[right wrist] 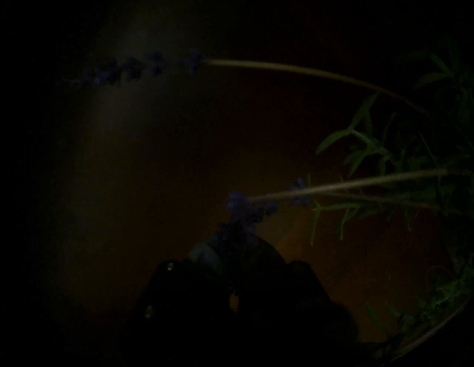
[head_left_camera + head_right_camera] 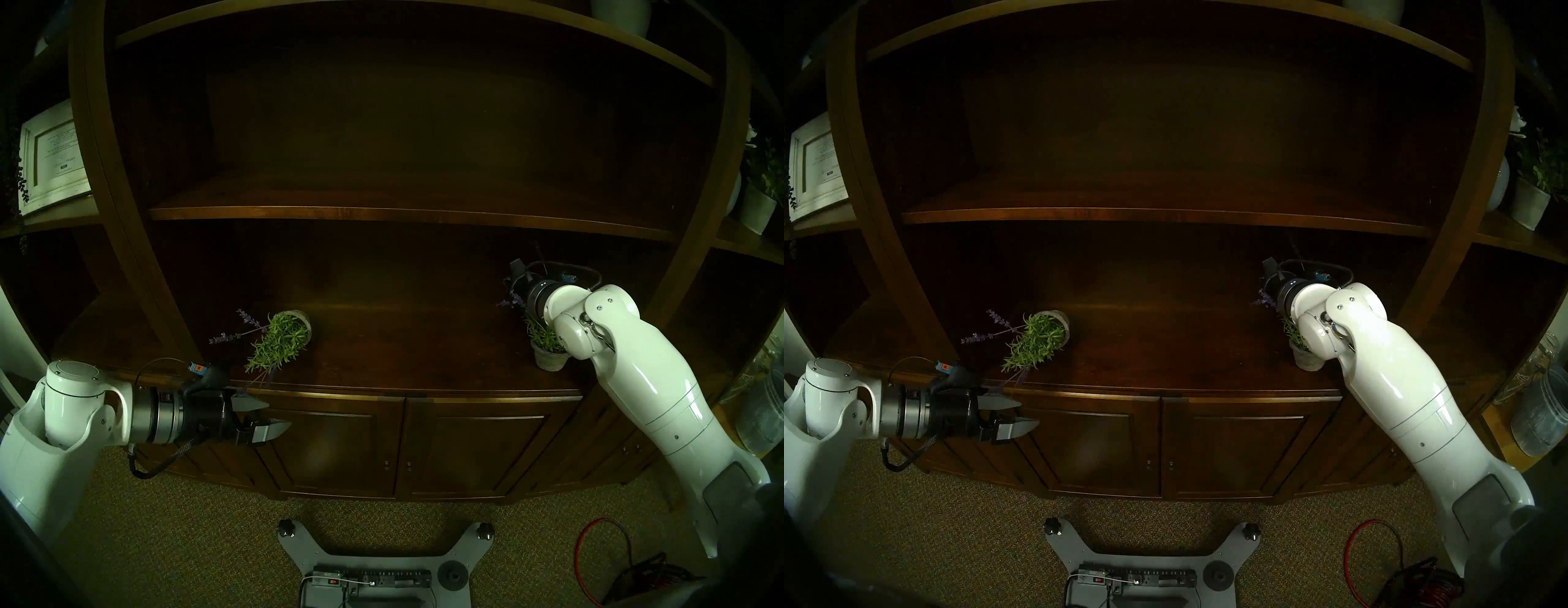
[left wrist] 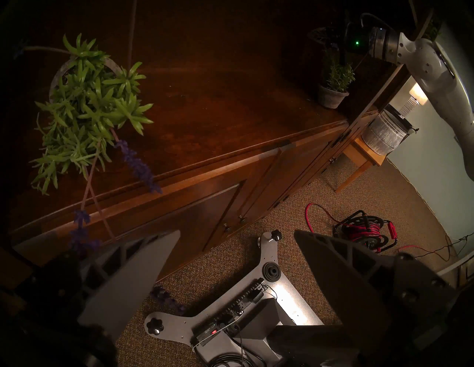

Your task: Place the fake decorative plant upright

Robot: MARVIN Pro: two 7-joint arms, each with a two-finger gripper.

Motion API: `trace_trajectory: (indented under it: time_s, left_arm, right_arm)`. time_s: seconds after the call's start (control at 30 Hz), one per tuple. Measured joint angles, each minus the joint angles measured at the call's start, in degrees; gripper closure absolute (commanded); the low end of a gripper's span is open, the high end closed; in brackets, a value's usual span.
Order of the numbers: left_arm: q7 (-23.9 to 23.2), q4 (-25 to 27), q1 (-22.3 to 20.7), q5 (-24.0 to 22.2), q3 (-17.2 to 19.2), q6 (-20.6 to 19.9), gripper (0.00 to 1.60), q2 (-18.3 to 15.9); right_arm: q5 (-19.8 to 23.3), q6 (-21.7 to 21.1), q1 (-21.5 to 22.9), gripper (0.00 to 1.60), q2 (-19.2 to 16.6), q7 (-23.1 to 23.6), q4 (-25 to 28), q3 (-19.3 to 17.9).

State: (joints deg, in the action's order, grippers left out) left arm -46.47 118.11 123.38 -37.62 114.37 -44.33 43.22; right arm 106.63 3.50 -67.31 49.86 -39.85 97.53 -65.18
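A: On the dark wooden tabletop of the cabinet, a fake potted plant lies tipped on its side at the left, its grey pot mouth facing the near-left edge and its lavender sprigs trailing toward that edge.

B: A second potted plant stands upright at the right, partly hidden behind the right arm. What are the claws doing?

A: The left claw hovers just in front of the near edge, below the spilled stems, its jaws spread wide and holding nothing. The right claw reaches in over the upright plant; its wrist view is very dark, yet the fingers appear clenched together with a purple blossom of that plant pinched between the tips.

B: How is the fallen one likely to handle?

A: It looks light, a small pot with plastic foliage. The green leaves and thin stems would bend and slip if pinched, so they make a poor hold. The pot is the stiff part, though round and apt to roll.

B: So the grip belongs where?

A: Probably across the pot's rim or its wall, then pivoting it onto its base well back from the edge.
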Motion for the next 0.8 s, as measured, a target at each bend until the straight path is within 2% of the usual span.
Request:
trace_trajectory:
  time_s: [0.23, 0.3, 0.8]
  left_arm:
    - [0.00, 0.01, 0.00, -0.01, 0.03, 0.00, 0.00, -0.01]
    - [0.00, 0.02, 0.00, -0.01, 0.04, 0.00, 0.00, -0.01]
    - [0.00, 0.06, 0.00, -0.03, 0.10, 0.01, 0.00, -0.01]
  right_arm:
    - [-5.21, 0.40, 2.76, 1.60, 3.70, -1.82, -3.59, 0.84]
    - [-7.81, 0.52, 4.13, 1.60, 5.46, -2.74, -5.39, 1.17]
    - [-19.32, 0.68, 9.52, 1.60, 11.65, -7.22, -11.19, 1.27]
